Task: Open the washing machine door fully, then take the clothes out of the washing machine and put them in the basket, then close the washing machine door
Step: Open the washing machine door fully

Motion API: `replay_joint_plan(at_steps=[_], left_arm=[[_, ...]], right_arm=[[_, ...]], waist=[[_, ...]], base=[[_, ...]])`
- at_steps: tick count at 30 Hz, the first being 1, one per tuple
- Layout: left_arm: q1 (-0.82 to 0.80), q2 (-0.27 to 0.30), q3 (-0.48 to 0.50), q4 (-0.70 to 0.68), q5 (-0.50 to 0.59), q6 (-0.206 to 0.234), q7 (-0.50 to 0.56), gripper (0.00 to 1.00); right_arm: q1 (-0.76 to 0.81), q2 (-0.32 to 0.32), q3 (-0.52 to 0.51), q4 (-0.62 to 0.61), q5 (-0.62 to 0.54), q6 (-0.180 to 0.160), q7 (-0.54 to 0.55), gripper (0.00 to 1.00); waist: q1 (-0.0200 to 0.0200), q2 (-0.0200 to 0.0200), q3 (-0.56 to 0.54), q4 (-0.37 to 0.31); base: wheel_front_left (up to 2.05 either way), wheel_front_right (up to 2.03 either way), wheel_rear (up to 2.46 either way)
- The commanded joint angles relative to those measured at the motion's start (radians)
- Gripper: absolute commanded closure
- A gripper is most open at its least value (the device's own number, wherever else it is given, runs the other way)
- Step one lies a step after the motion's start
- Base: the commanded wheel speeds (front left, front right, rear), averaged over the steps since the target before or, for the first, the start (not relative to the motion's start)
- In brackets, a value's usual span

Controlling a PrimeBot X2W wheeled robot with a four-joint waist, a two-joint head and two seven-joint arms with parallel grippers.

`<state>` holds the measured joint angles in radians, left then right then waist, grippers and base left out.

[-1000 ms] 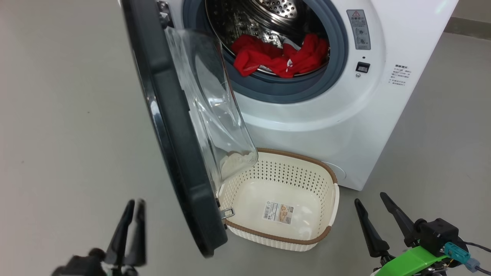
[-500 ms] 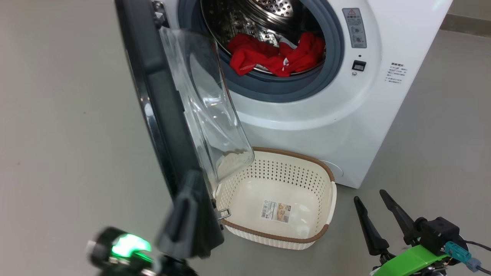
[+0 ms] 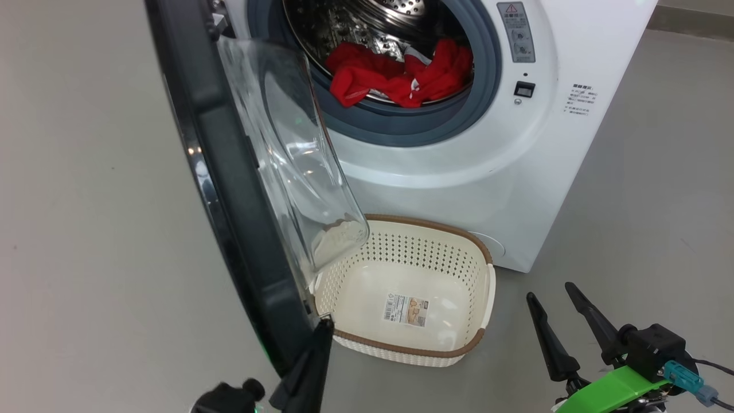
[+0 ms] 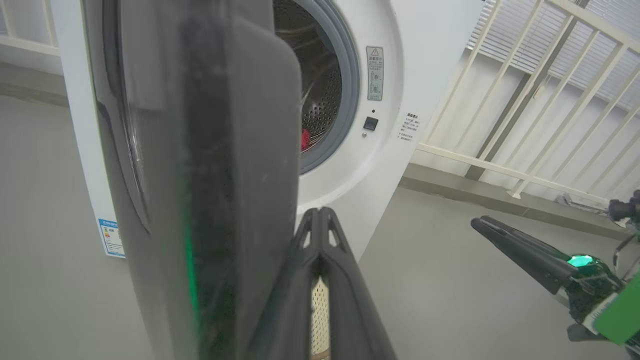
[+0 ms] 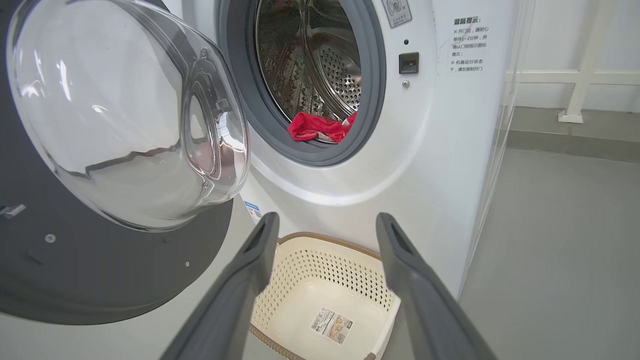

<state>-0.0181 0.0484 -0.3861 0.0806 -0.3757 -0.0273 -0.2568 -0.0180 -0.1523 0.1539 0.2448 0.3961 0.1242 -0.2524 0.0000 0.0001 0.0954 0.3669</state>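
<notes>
The washing machine [image 3: 459, 189] stands with its door [image 3: 229, 201] swung out to the left, black rim edge-on and glass bowl [image 3: 281, 155] facing the drum. Red clothes [image 3: 395, 74] lie at the drum's front lip, also in the right wrist view [image 5: 320, 127]. The empty basket [image 3: 413, 349] sits on the floor below the opening. My left gripper [image 3: 324, 330] is shut with nothing in it, tips at the door's lower edge on the basket side; its wrist view has the fingers [image 4: 318, 212] just right of the door edge [image 4: 235, 175]. My right gripper [image 3: 549, 290] is open, low right, pointing over the basket [image 5: 320, 239].
Grey floor surrounds the machine, with open room to the left of the door and to the right of the machine. A white railing [image 4: 525, 115] and a skirting ledge [image 4: 500, 195] run behind the machine on its right side.
My left gripper has closed and swung right from the outer side of the door to its lower edge by the basket. The head camera has shifted a little; the right gripper stayed put.
</notes>
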Motion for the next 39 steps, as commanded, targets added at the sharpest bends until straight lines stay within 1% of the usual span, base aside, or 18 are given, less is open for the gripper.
replay_joint_plan(at_steps=[1, 14, 19, 24, 32, 39], left_arm=[[-0.04, 0.002, 0.053, -0.015, -0.015, 0.01, -0.005, 1.0], [-0.016, 0.002, 0.194, -0.006, -0.013, 0.038, -0.005, 1.0], [0.004, 0.002, 0.279, 0.001, 0.004, 0.052, -0.005, 1.0], [0.005, 0.002, 0.391, 0.011, 0.025, 0.058, -0.005, 1.0], [-0.044, 0.003, 0.582, 0.06, 0.068, 0.033, -0.005, 1.0], [-0.11, 0.03, 0.738, 0.115, 0.123, 0.0, -0.005, 1.0]], right_arm=[[-0.018, -0.009, 0.019, -0.026, -0.01, 0.007, -0.009, 0.0], [-0.014, -0.003, 0.02, -0.025, -0.006, 0.007, -0.009, 0.0], [-0.015, -0.001, 0.025, -0.023, -0.005, 0.007, -0.009, 0.0], [-0.019, -0.002, 0.032, -0.024, -0.004, 0.007, -0.009, 0.0], [-0.024, -0.013, 0.031, -0.023, -0.003, 0.007, -0.009, 0.0], [-0.026, -0.02, 0.029, -0.022, -0.004, 0.007, -0.009, 0.0]], waist=[[0.0, -0.0001, 0.0, 0.002], [0.0, -0.0001, -0.001, 0.038], [0.0, -0.0001, -0.002, 0.05], [0.0, -0.0001, 0.001, 0.05], [0.0, -0.0001, 0.014, 0.038], [0.0, -0.0001, 0.024, 0.023]], base=[[0.0, 0.0, 0.0], [0.0, 0.0, 0.0], [0.0, 0.0, 0.0], [0.0, 0.0, 0.0], [0.0, 0.0, 0.0], [0.0, 0.0, 0.0]])
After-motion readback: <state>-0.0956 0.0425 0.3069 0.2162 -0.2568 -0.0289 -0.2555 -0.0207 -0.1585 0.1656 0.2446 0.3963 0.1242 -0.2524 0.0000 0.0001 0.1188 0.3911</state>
